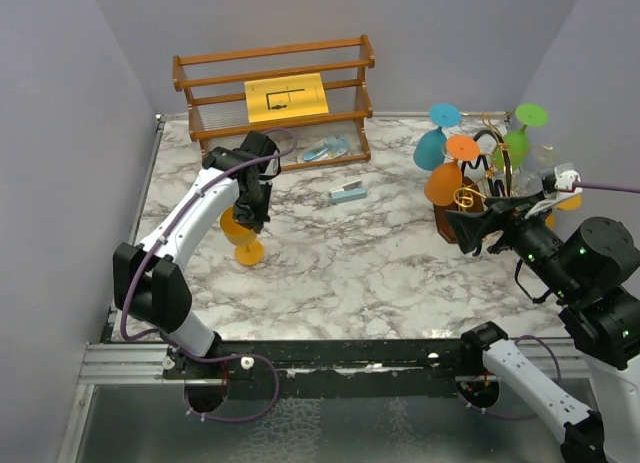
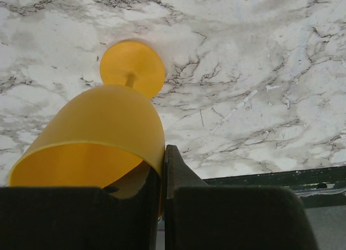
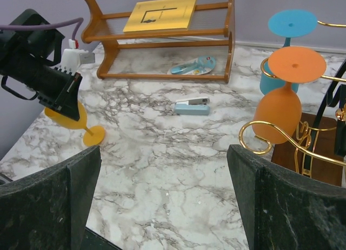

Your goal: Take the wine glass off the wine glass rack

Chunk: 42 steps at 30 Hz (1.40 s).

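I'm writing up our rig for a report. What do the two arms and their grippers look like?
The left arm and right arm have white links between chunky black joints, with a purple cable trailing along each. Green lights glow on the right arm's joints. The left gripper and right gripper have blocky, matt black fingers.

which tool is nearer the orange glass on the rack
Right. The right tool sits beside the orange glass; the left tool is across the table, gripping the yellow glass.

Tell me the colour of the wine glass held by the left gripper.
The wine glass is yellow-orange all over; the left wrist view shows it best.
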{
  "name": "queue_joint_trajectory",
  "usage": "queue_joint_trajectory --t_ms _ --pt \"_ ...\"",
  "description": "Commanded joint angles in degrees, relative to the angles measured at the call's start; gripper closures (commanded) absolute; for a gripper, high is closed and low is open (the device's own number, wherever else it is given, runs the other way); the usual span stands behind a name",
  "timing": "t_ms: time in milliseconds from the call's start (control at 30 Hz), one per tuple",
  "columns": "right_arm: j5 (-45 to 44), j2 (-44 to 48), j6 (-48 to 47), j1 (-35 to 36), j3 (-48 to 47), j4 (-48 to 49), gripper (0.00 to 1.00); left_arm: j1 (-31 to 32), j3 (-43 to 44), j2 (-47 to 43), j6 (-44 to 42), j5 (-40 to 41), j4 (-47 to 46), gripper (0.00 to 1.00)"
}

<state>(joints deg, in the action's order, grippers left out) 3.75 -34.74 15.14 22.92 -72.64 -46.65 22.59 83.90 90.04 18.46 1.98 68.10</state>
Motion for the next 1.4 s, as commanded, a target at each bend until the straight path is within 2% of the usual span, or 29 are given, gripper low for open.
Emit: queue_joint_trajectory --t_ms 0,167,300,400,467,533,667,767,967,1033,1100,1167,1367 --pt "1.1 0.46 -0.04 0.23 -0.15 -0.94 0.01 -0.57 -1.72 0.0 -1.61 -1.04 -1.99 1.0" --pt "1.5 0.55 0.76 0.23 -0.05 -1.03 0.01 -0.83 -3.54 -0.28 -1.85 -1.21 -2.85 0.99" --pt "1.69 0.82 1.5 0.23 0.26 -1.21 0.01 -1.13 -3.82 -1.05 -1.97 -0.46 -2.86 0.88" --pt "1.79 0.86 1.86 0.26 0.12 -1.57 0.01 -1.12 -2.8 -1.82 -1.72 0.32 -2.41 0.74" --pt "1.43 0.83 2.25 0.22 0.05 -1.93 0.01 -1.14 -1.59 -2.37 -1.61 0.51 -1.79 0.6" --pt "1.35 0.78 2.28 0.23 -0.06 -2.38 0.01 -1.14 -0.25 -3.32 -1.41 0.63 -1.32 0.5" --pt "0.92 0.38 2.01 0.26 -0.79 -4.01 0.01 -1.14 4.74 -5.47 -0.65 0.31 0.33 0.39" --pt "0.99 0.77 1.34 0.23 -0.27 -4.52 0.01 -1.14 7.66 -8.64 0.23 -1.96 -1.8 0.31" --pt "-1.03 1.96 3.45 0.25 2.97 -2.49 0.01 -1.06 2.26 -15.61 3.49 -11.42 -17.6 0.27" --pt "-2.18 1.85 5.13 0.21 3.43 -1.49 0.01 -1.06 -0.05 -17.07 3.79 -14.79 -23.35 0.2" --pt "-3.84 1.19 6.6 0.2 3.66 -0.35 0.01 -0.98 -2.55 -18.55 3.44 -16.06 -29.27 0.18" --pt "-5.95 -0.36 8.33 0.15 3.42 0.32 0.01 -0.9 -4.84 -19.79 2.86 -16.94 -34.81 0.14" --pt "-14.97 -8.05 16.64 0.24 -0.15 0.95 0.01 -0.73 -12.63 -22.21 2.04 -21.67 -50.85 0.14"
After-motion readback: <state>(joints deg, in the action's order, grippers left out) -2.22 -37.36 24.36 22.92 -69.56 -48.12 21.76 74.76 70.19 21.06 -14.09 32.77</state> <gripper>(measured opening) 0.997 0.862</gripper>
